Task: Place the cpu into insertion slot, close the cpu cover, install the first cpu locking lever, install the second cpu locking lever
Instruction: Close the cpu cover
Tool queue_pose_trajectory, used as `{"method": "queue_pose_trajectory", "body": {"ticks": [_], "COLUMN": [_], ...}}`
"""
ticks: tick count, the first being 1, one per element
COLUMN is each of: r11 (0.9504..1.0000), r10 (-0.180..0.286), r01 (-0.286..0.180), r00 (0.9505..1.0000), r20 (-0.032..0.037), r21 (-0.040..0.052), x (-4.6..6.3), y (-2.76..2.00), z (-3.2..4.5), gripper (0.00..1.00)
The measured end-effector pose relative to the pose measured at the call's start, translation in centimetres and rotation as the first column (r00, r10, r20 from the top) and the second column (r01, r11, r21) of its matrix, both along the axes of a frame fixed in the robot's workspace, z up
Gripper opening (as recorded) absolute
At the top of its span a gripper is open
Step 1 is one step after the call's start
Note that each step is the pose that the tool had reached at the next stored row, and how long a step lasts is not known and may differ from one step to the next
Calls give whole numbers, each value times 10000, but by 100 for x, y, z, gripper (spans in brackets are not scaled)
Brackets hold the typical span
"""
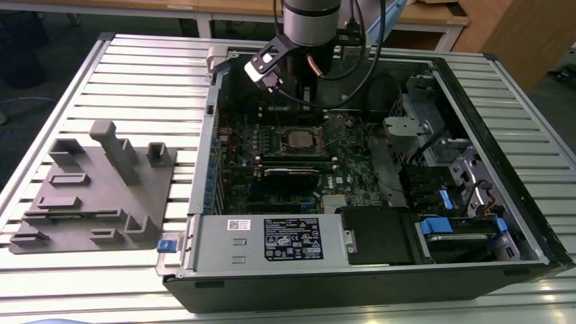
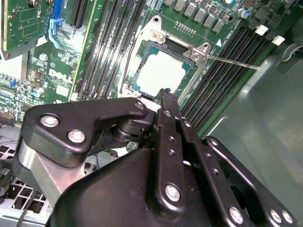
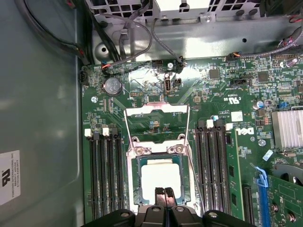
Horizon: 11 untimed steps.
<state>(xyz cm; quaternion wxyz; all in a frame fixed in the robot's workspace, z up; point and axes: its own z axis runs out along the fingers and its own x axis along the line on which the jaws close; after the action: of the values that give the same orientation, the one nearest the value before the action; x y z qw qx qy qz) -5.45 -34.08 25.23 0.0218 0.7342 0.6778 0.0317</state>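
Small square silver-tan cpu (image 3: 160, 177) sits in the black square insertion slot (image 3: 137, 189), with the thin silvery cpu cover (image 3: 160, 149) swung open beside it. The black gripper (image 3: 160, 193) is clenched and empty at the chip's edge.

Long black memory slots (image 3: 106, 175) run close along both sides of the pincer (image 3: 158, 193). Out ahead of its tips a round coin battery (image 3: 112, 86) sits on the green board (image 3: 222, 90), near loose cables (image 3: 137, 42). Well away from it, outside the open computer case (image 1: 205, 155), a grey block fixture (image 1: 94, 189) lies on the slatted table (image 1: 144, 67).
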Motion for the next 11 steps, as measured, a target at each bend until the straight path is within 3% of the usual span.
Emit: {"method": "queue_pose_trajectory", "body": {"ticks": [11], "r11": [10000], "r10": [0], "r01": [0], "r00": [10000], "r20": [0], "r21": [1], "x": [0], "y": [0], "z": [143], "gripper": [11]}}
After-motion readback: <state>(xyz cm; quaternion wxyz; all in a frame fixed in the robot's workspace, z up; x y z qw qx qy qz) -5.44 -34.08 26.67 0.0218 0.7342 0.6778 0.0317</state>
